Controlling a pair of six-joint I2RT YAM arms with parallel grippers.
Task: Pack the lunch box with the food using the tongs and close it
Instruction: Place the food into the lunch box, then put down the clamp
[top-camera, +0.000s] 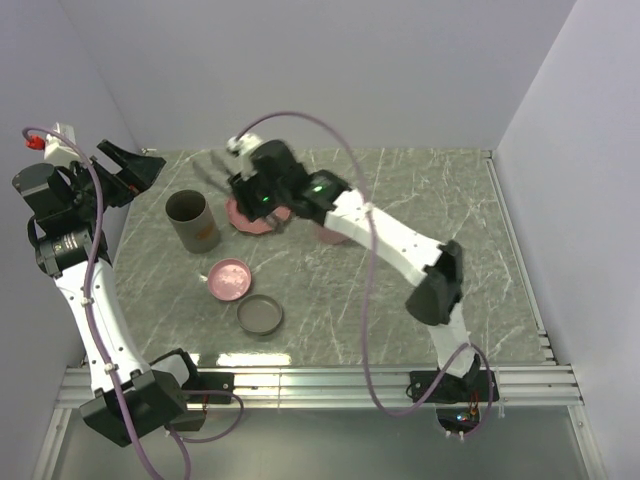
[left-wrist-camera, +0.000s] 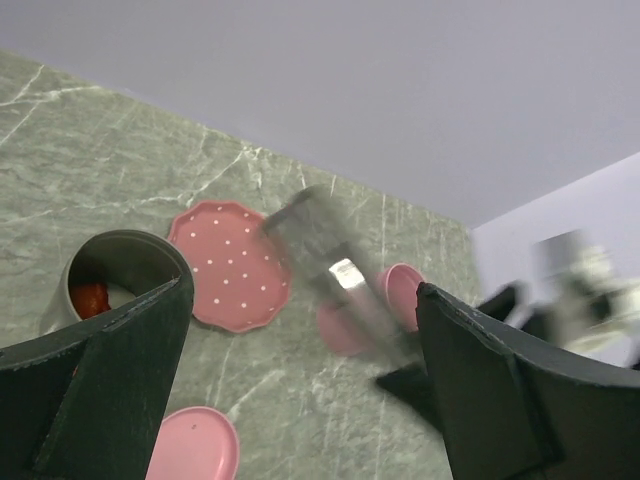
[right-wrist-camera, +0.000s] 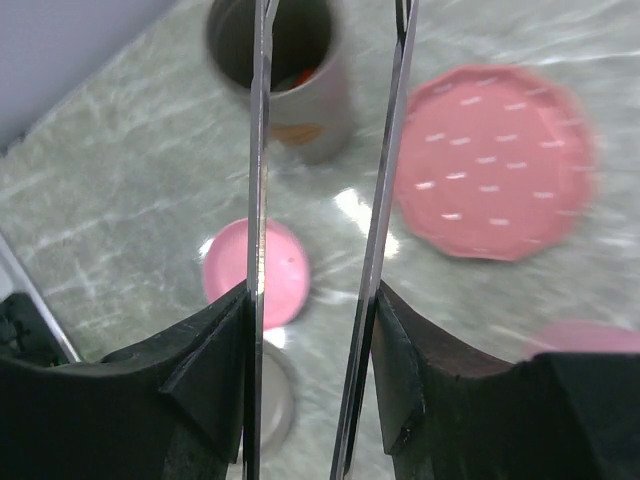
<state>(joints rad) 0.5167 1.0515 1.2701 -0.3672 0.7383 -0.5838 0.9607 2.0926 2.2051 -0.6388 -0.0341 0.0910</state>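
Note:
The lunch box (top-camera: 190, 222) is a grey upright cylinder at the table's back left, with its top uncovered. Red-orange food (right-wrist-camera: 300, 75) shows inside it, and the same food (left-wrist-camera: 90, 297) is seen in the left wrist view. My right gripper (right-wrist-camera: 312, 290) is shut on the tongs (right-wrist-camera: 262, 150), one finger pressing on each thin metal arm. The tongs (top-camera: 213, 170) point left, their tips above and behind the lunch box. The pink dotted plate (top-camera: 255, 215) lies under my right gripper (top-camera: 248, 188). My left gripper (top-camera: 135, 165) hangs open at the far left, holding nothing.
A pink lid (top-camera: 230, 280) and a grey lid (top-camera: 260, 314) lie in front of the lunch box. A small pink cup sits right of the plate. The right arm (top-camera: 400, 245) stretches across the middle of the table. Walls close in the back and both sides.

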